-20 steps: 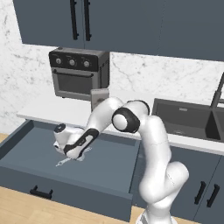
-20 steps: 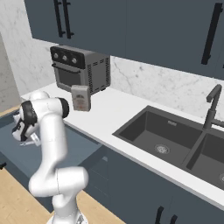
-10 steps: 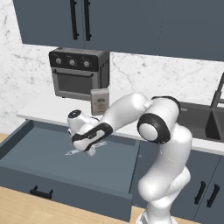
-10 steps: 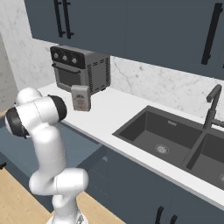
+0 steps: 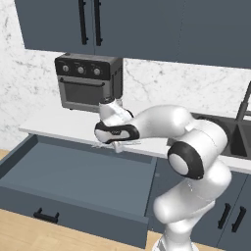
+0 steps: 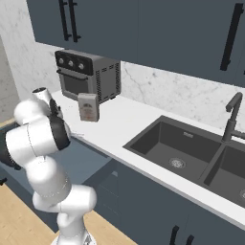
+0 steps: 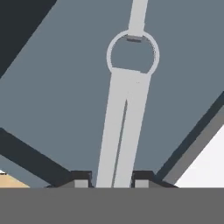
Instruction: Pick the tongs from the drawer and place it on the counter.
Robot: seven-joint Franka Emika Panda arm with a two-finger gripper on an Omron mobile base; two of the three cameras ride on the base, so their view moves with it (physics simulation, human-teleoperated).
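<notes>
Now the tongs (image 7: 126, 118) are clamped between the jaws, long axis running crosswise to the fingers (image 5: 116, 145), held over the open drawer (image 5: 73, 174) just short of the surface (image 5: 59, 120) edge.

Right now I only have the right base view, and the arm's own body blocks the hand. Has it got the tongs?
Observer: Yes. In the hand view the tongs run up from between the two fingertips, which close on both sides of them.
Operator: Are they out of the drawer yet?
Observer: In the left base view the gripper holds them in the air above the back edge of the open drawer, just in front of the counter edge.
Operator: Anything on the counter close to the hand?
Observer: The toaster oven stands behind the gripper, and a small carton stands next to the oven.
</notes>
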